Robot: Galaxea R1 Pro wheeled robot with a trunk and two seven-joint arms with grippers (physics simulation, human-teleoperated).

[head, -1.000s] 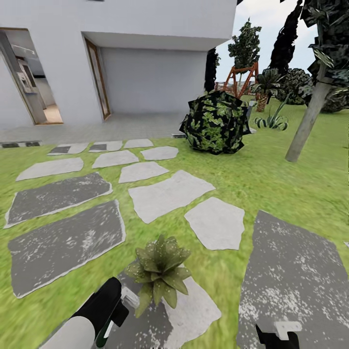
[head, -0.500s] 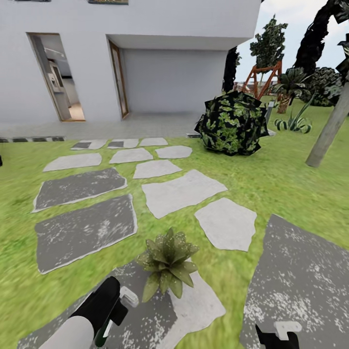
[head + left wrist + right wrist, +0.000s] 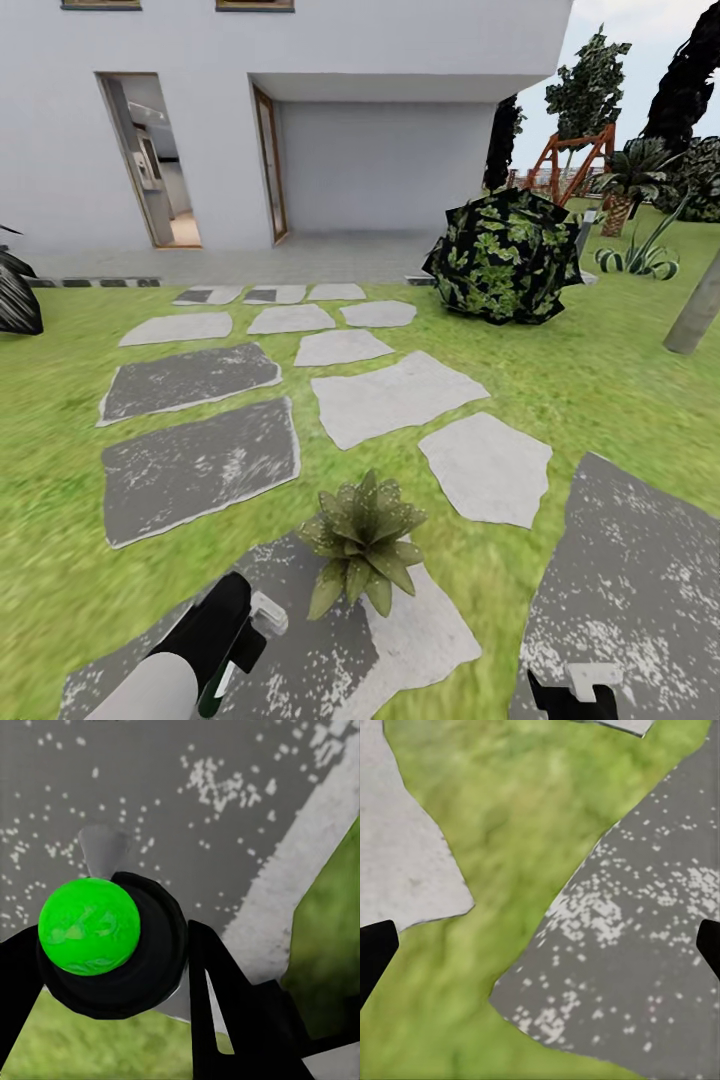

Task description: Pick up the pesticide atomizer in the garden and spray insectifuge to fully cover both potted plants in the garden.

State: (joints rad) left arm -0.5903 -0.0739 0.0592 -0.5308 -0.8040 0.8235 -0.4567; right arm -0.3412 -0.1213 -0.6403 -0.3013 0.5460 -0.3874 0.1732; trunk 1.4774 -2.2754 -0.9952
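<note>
A potted plant [image 3: 362, 540], a low rosette of pointed green leaves with pale specks of insectifuge, stands on a stepping stone [image 3: 420, 630] of the garden lawn; its pot is hidden under the leaves. My left gripper [image 3: 235, 645] is just left of and nearer than the plant, shut on the pesticide atomizer [image 3: 266, 612], a black body with a white nozzle. In the left wrist view the atomizer's green cap [image 3: 88, 925] sits between the black fingers [image 3: 229, 1009] of that gripper [image 3: 112, 952]. My right gripper [image 3: 572, 692] hangs open over a grey stone; its tips show wide apart [image 3: 540, 945].
Grey and white stepping stones [image 3: 395, 395] lead across the grass to a white house with an open doorway [image 3: 150, 160]. A big dark-leaved shrub [image 3: 505, 255] stands at the back right, a tree trunk [image 3: 695, 315] at the right edge, and a dark plant [image 3: 15, 295] at the left edge.
The whole picture has slid to the right, so the camera has turned left. Both arms keep their places in the view and the left grip on the atomizer is unchanged.
</note>
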